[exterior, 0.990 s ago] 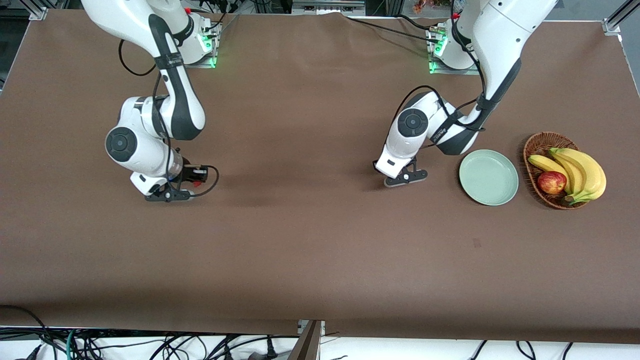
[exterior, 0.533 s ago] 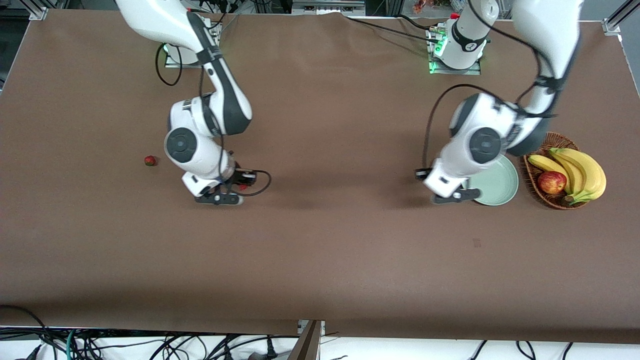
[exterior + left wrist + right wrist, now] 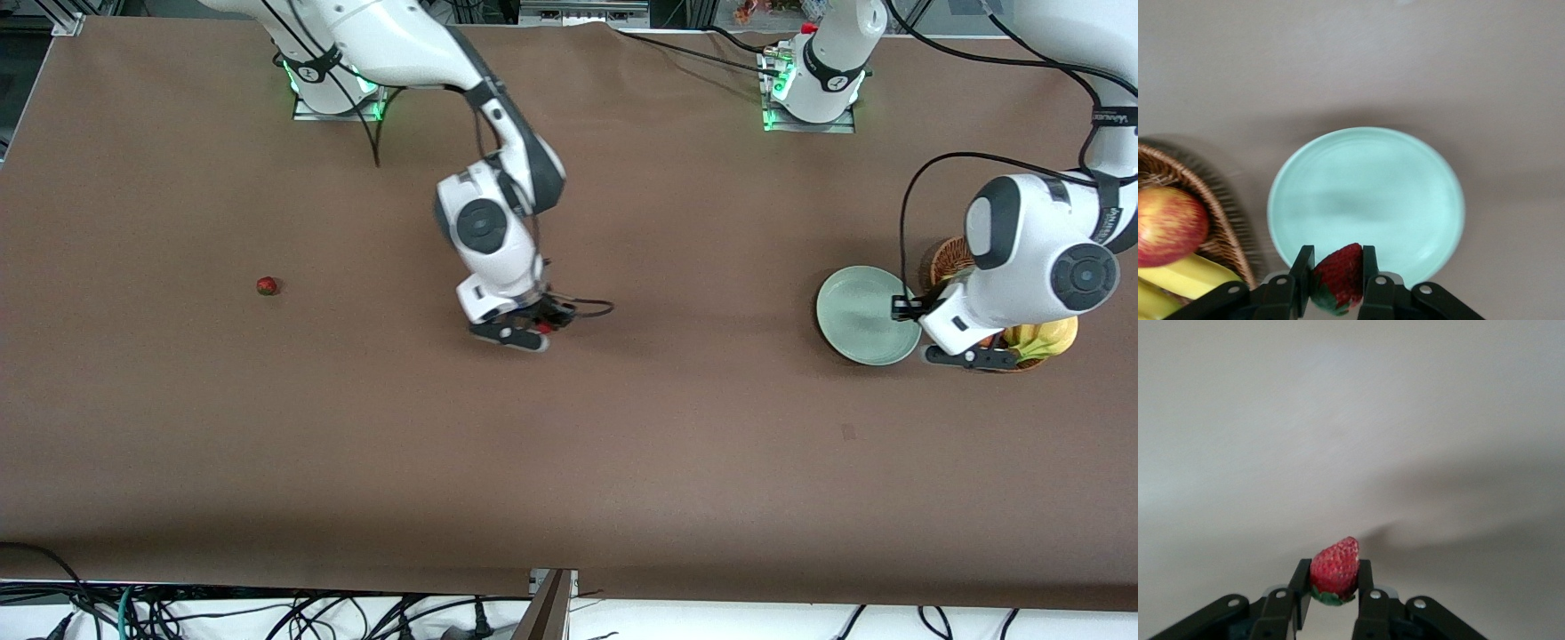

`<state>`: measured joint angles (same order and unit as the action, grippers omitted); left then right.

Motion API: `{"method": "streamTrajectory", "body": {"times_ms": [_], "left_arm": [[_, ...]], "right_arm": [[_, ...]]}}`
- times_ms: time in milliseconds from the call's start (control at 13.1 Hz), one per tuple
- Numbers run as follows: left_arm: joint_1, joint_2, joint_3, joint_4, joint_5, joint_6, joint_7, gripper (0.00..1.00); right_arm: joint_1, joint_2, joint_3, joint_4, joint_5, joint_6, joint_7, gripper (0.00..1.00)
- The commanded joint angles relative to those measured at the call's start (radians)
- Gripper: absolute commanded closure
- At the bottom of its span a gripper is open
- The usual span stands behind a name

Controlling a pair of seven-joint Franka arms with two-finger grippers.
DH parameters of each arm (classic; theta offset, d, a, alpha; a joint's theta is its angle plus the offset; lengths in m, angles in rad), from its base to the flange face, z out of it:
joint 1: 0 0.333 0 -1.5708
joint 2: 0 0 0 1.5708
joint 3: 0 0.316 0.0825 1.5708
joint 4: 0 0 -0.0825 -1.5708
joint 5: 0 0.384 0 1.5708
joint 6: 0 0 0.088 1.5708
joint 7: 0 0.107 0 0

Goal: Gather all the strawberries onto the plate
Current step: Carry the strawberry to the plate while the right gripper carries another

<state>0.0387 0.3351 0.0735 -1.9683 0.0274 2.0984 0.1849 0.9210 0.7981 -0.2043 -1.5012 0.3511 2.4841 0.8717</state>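
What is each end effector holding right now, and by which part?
Each grips one strawberry by its sides, near the leafy cap: left end effector strawberry; right end effector strawberry.

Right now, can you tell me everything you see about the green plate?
The plate is round, shallow and pale mint green, smooth and plain with a low raised rim, like glazed ceramic. It lies flat on the brown table at the left arm's end, right beside the wicker basket; whether they touch is unclear. Nothing lies in it yet. The left hand, shut on a strawberry, hovers by its rim on the basket side.
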Motion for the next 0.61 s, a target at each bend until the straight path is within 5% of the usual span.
{"method": "streamTrajectory", "body": {"times_ms": [0, 228, 305, 381, 457, 533], "left_arm": [[0.004, -0.002, 0.008, -0.148, -0.035, 0.203, 0.071, 0.76], [0.01, 0.011, 0.009, -0.211, -0.035, 0.313, 0.077, 0.71], [0.01, 0.018, 0.009, -0.213, -0.035, 0.319, 0.09, 0.61], [0.01, 0.022, 0.009, -0.212, -0.035, 0.319, 0.097, 0.4], [0.01, 0.027, 0.009, -0.205, -0.035, 0.318, 0.113, 0.0], [0.01, 0.024, 0.009, -0.202, -0.035, 0.315, 0.114, 0.0]], "right_arm": [[0.08, 0.131, 0.006, 0.114, 0.016, 0.146, 0.192, 0.79], [0.176, 0.2, 0.011, 0.183, 0.012, 0.263, 0.421, 0.76], [0.194, 0.202, 0.01, 0.193, 0.011, 0.278, 0.478, 0.61], [0.208, 0.201, 0.008, 0.193, 0.008, 0.289, 0.509, 0.44], [0.211, 0.191, 0.006, 0.193, 0.006, 0.288, 0.513, 0.32], [0.207, 0.182, 0.003, 0.193, 0.006, 0.283, 0.506, 0.19]]}}
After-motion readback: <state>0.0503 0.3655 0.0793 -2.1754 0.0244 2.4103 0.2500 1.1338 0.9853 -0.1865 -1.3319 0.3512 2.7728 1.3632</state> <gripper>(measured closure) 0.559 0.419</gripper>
